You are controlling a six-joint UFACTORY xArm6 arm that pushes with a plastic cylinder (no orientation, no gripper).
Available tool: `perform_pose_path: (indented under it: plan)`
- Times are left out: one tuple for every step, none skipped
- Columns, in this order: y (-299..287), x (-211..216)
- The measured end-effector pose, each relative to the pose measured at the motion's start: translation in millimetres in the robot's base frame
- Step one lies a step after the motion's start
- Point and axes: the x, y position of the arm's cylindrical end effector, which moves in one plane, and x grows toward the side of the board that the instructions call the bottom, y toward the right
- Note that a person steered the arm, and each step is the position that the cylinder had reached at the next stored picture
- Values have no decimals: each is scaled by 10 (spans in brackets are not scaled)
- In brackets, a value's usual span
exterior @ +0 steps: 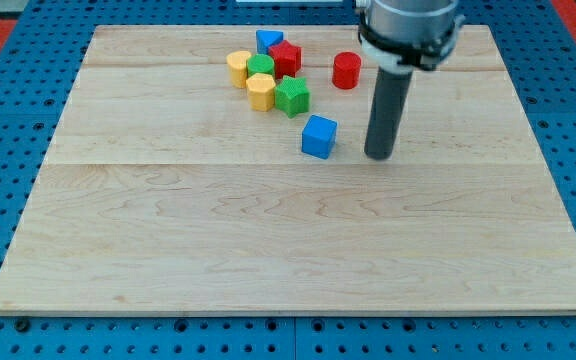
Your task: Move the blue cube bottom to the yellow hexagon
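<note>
The blue cube [319, 136] lies on the wooden board, a little above the middle. The yellow hexagon [260, 91] sits up and to the left of it, in a cluster of blocks. My tip [379, 156] rests on the board just right of the blue cube, a short gap away, not touching it. The rod rises from the tip to the arm's head at the view's top.
In the cluster with the yellow hexagon are a second yellow block [238, 67], a green round block [261, 68], a green star-like block [292, 96], a red block [286, 58] and a blue block [268, 40]. A red cylinder [347, 70] stands alone to the right. The wooden board [268, 250] lies on a blue pegboard.
</note>
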Motion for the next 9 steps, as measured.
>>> perform_pose_path:
  plan:
    - [-227,-192]
    - [-108,-302]
    - [-273,-305]
    - [-747,-327]
    - [-832,-455]
    - [-836,-498]
    - [-932,-499]
    - [-938,-499]
    - [-927,-537]
